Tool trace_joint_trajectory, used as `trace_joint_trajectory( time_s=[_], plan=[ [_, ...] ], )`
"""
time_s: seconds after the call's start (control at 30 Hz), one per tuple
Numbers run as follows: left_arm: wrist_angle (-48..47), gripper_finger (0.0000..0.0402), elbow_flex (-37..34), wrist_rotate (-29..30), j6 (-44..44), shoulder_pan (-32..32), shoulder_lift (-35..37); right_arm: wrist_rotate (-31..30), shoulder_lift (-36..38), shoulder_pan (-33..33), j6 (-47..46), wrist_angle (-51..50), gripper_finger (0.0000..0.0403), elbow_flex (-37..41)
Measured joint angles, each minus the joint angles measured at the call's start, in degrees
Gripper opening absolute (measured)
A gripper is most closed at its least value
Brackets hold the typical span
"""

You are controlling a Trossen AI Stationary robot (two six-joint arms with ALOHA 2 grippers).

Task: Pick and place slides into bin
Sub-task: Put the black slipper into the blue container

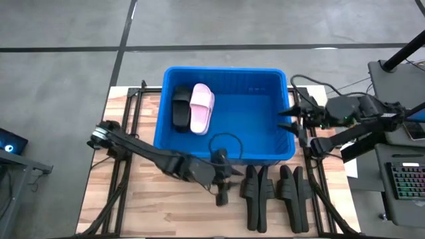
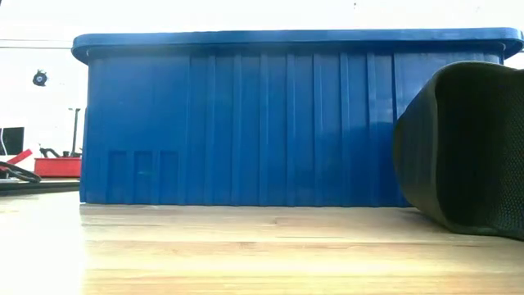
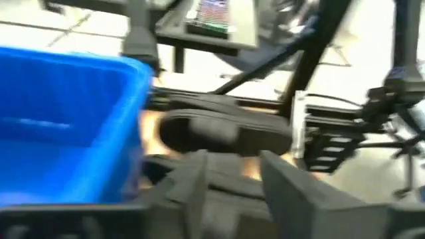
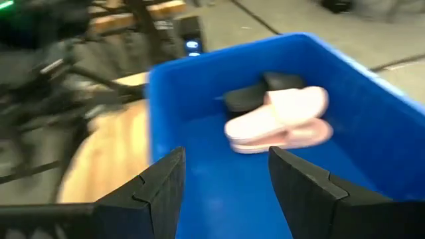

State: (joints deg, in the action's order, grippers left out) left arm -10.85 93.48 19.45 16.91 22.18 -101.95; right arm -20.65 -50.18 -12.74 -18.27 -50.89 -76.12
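We see a wooden worktop (image 1: 153,206) on a grey floor (image 1: 60,60), a keyboard (image 1: 406,180) at the right edge, and a red tray (image 2: 57,166) in the room behind.

Grey floor (image 1: 60,40), possibly concrete

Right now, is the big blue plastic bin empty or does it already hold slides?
Not empty. The deep blue plastic bin holds a pale pink rubber slide and a black one, side by side at one end.
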Motion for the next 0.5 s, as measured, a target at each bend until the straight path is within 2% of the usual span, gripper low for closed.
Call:
trace_joint_trajectory(
  time_s=[0.13, 0.17, 0.4, 0.5],
  plan=[
    [-10.5, 0.0025, -0.1, 3.7, -0.8, -2.0, 6.7, -0.2, -1.3, -5.6, -2.2, 2.1, 0.0206, -0.3],
    [-12.5, 0.0013, -0.1, 5.0, -0.9, -2.4, 8.4, -0.1, -1.5, -6.7, -2.9, 2.7, 0.0206, -0.4],
    [-22.4, 0.0022, -1.0, 18.6, -7.6, -3.0, 20.4, 6.6, -8.3, -10.7, -8.3, 3.1, 0.0206, -0.3],
    [-26.2, 0.0022, -1.2, 20.2, -8.2, -3.0, 25.4, 8.2, -12.4, -11.5, -11.2, 7.8, 0.0206, -1.9]
  ],
)
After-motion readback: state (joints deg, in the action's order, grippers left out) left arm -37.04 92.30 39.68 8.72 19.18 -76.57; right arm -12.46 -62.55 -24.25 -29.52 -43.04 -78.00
